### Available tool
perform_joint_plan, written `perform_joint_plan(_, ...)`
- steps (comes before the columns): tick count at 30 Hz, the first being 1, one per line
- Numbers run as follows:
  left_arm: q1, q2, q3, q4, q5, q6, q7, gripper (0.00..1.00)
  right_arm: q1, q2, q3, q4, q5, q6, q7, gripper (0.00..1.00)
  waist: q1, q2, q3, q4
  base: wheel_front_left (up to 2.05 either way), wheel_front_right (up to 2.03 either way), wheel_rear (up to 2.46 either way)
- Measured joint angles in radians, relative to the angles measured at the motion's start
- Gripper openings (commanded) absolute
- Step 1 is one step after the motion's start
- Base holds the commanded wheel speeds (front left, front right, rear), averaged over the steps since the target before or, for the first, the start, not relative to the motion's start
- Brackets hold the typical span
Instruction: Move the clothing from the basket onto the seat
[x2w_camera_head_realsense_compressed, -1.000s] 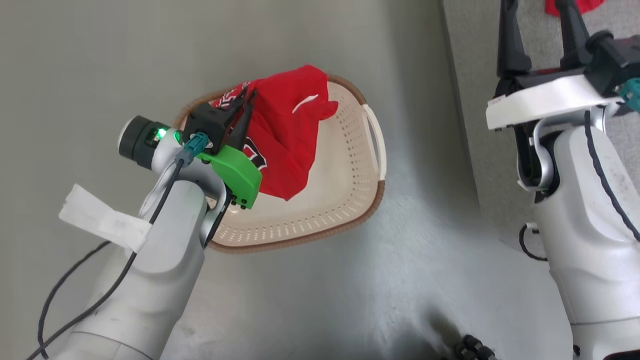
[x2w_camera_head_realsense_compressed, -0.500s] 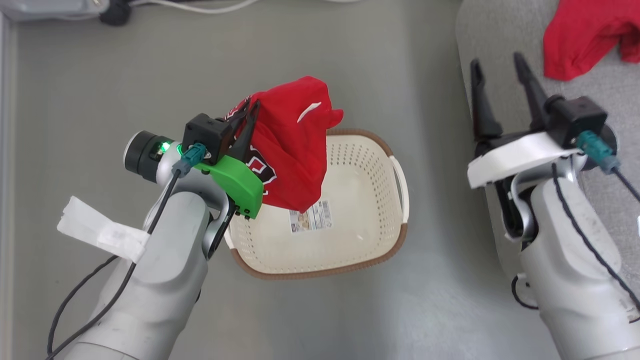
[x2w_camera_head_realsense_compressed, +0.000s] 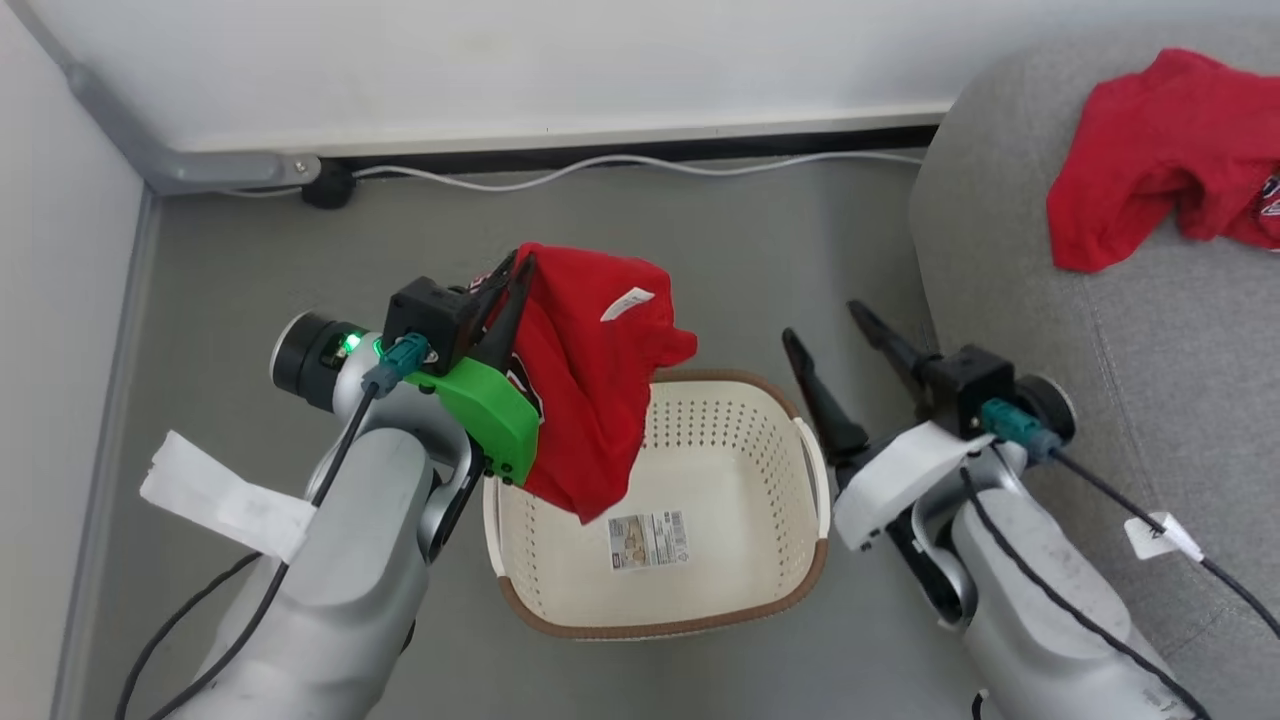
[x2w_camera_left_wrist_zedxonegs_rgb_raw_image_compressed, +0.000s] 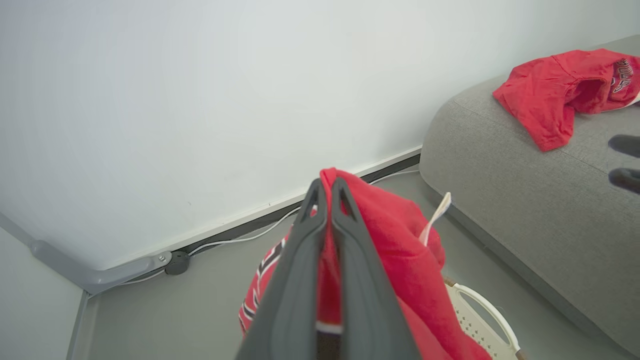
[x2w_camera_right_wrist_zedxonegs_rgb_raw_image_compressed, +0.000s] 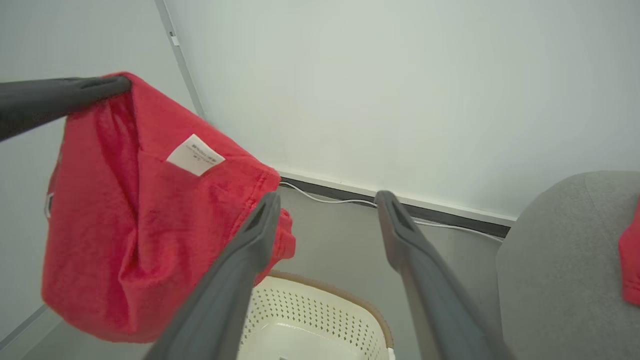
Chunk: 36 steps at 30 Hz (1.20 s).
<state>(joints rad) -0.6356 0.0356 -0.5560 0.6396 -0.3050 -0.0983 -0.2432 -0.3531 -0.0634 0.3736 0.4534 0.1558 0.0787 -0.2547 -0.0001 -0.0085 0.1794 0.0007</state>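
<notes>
My left gripper is shut on a red garment of the clothing, which hangs above the left rim of the cream basket. The left wrist view shows the left gripper pinching the cloth. The basket's floor is bare except for a barcode sticker. My right gripper is open and empty, between the basket's right handle and the grey seat. Another red garment lies on the seat. In the right wrist view the right gripper points past the hanging garment.
A white wall runs along the back, with a white cable and a grey conduit at its foot. A second wall closes the left side. Grey floor surrounds the basket.
The head camera has tilted up, bringing the wall and more of the seat into view. The garment now hangs higher, exposing the basket floor. My right gripper has come off the seat toward the basket.
</notes>
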Motion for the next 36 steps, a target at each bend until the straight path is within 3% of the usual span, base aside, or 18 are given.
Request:
perform_joint_plan(12,0.019,-0.002,-0.045,-0.048,-0.009,-0.004,0.041,0.0,0.019,0.004,0.173,0.057,0.002,0.027,0.0,1.0,0.0,0.0,-0.126,0.015,0.0,0.0,0.0)
perform_joint_plan(27,0.049,-0.002,-0.152,-0.156,-0.073,-0.007,0.107,0.0,0.013,0.002,0.341,0.057,0.134,0.035,0.0,1.0,0.0,0.0,-0.182,0.076,0.0,0.0,0.0)
perform_joint_plan(36,0.063,-0.001,-0.203,-0.244,-0.133,-0.006,0.146,0.0,-0.02,0.002,0.413,0.097,0.148,0.035,0.006,1.0,0.0,0.0,-0.192,0.087,0.0,0.0,0.0)
